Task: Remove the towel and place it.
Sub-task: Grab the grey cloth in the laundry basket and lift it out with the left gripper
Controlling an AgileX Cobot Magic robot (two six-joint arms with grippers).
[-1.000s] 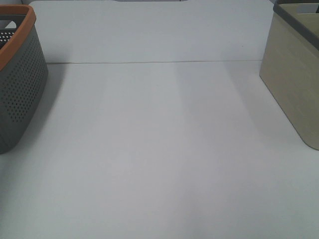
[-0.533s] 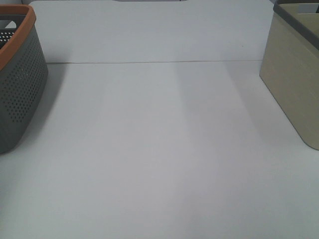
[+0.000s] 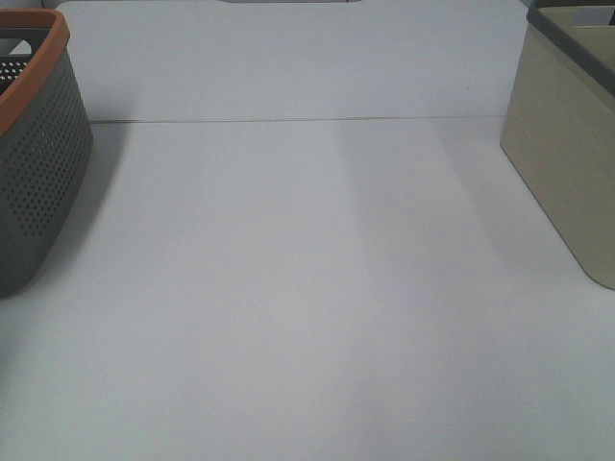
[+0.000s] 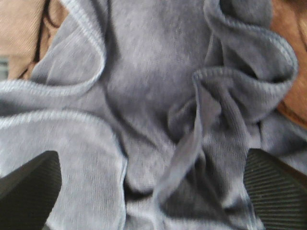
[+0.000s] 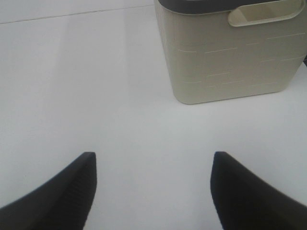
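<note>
Jaws on the left gripper [image 4: 153,191] stand wide apart, released, with one black ribbed fingertip [image 4: 276,189] on either side of the towel [image 4: 144,96]. Seen close from the left wrist, the towel is a crumpled grey-blue terry heap, its stitched hems [image 4: 72,88] curling in loops and one fold standing up as a narrow ridge between the two tips. Whether the tips touch the cloth cannot be told. A tan-brown surface [image 4: 21,38] shows past the towel's edges. Only this wrist view shows the towel, so its place on the counter [image 3: 307,288] cannot be fixed.

On the right gripper [image 5: 156,191] the jaws are likewise spread and hold nothing, hanging over bare white counter. Beyond them stands a beige bin [image 5: 225,62] with a dark grey rim and a slot handle.

From the high view, that bin sits at the right edge near the far right corner, and a grey perforated basket [image 3: 38,163] with an orange rim sits at the left edge near the far left corner, well apart from it. A thin seam [image 3: 288,120] crosses the counter between them.
</note>
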